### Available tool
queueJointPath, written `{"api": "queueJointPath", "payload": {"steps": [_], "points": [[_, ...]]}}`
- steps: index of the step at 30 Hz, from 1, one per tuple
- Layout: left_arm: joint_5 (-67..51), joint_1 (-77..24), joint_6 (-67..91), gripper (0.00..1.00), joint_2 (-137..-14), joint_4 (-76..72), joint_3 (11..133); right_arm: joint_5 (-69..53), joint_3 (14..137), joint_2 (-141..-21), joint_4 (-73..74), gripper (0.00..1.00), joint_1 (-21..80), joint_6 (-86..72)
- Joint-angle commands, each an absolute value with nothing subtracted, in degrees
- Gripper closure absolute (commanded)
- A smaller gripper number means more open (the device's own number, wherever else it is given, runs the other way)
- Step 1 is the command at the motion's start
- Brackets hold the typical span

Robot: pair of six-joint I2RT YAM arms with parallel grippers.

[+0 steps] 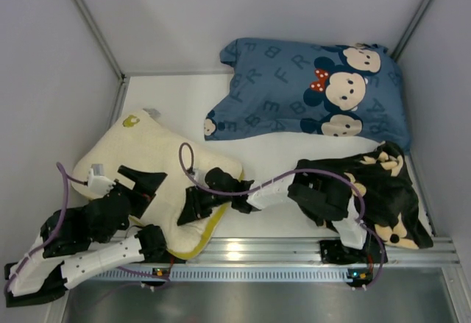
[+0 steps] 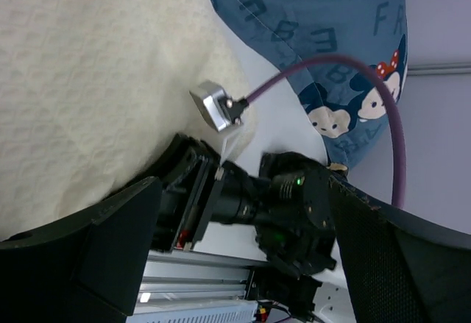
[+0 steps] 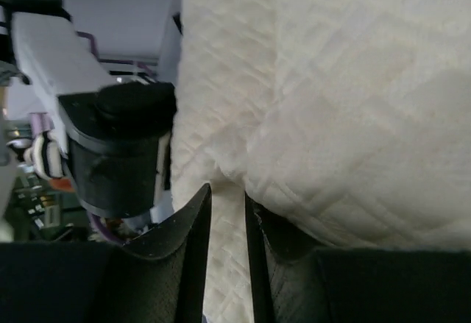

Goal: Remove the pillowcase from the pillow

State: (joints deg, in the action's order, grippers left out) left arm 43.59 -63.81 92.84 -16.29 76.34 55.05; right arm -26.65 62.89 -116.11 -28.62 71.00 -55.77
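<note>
While my right gripper reached across to the left, it was not yet gripping the pillow, and there it was in the wrist view, both fingers nearly together with a small gap still between them at the pillow's near right edge. My left gripper was spread wide, nothing in it, poised over the middle of that same pillow; whether it touched the surface, I could not tell. Its wrist view looked straight past its own parted fingers at my other arm's dark wrist. And the pillowcase: off the pillow completely, crumpled in a black heap with tan flowers at the right side of the table, well apart from the pillow, my right arm crossing over part of it. Beyond it, at the far side, lay the blue pillow with its cartoon mice.
</note>
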Motion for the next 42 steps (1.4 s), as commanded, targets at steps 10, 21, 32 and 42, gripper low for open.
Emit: {"api": "queueJointPath", "payload": {"steps": [10,21,32,42], "points": [[46.14,-63.72,94.66,0.16,-26.71,68.82,48.87,-11.91,59.07,-89.93,-16.39,0.52,59.97,-41.68],[46.06,-62.59,88.34,1.00,-57.07,63.29,52.29,-6.07,74.09,-100.10,9.58,0.86,46.58,-28.74],[36.57,-52.39,78.94,1.00,-75.06,51.63,47.74,-11.07,72.01,-107.05,6.61,1.00,48.78,-32.33],[26.81,-40.00,58.38,1.00,-84.52,35.77,48.24,-21.88,54.41,-105.82,-12.54,1.00,56.51,-43.67]]}}
